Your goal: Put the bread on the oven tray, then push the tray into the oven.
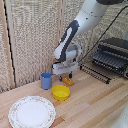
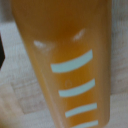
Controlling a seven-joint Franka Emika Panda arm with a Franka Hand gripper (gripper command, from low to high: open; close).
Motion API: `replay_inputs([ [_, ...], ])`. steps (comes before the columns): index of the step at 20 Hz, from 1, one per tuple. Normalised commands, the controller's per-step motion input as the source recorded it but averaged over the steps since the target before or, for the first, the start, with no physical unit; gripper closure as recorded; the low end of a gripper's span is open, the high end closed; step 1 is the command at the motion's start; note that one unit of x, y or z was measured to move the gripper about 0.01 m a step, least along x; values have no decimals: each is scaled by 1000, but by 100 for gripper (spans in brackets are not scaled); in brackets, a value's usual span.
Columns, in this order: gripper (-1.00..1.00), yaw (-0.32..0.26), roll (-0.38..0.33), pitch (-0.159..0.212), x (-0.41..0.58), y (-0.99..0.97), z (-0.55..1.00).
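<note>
The wooden table (image 1: 95,100) filled the lower part of the exterior view. The white and grey arm (image 1: 75,30) came down from about one o'clock toward the middle of the scene. At three o'clock stood the oven (image 1: 114,56), dark with silver trim, and the oven pan (image 1: 96,71) of parallel bars lay in front of it, near its lower edge. At seven o'clock lay a patterned plate (image 1: 32,112), with the yellow bowl (image 1: 61,92) just beside it toward the centre and the blue cup (image 1: 46,80) at about nine o'clock.

The gripper (image 1: 65,76) hung low at the centre, right over the bread (image 1: 68,80), which rested on the table between the cup and the pan. In the wrist view the bread (image 2: 65,60) was a blurred orange mass with pale stripes, filling the frame. The pincer was apart, not yet pressed on it.
</note>
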Motion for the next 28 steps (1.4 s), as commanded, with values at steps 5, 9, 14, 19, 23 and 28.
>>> replay_inputs([
  [5,-100,45,-21,68,0,-108,-117],
  [9,100,7,-5,44,29,30,-3],
  [14,100,-10,-8,5,30,121,0],
  [19,100,0,-21,-2,113,222,-2],
  [23,100,-260,-1,-44,59,170,190],
  [28,100,-334,-17,0,58,1,676],
])
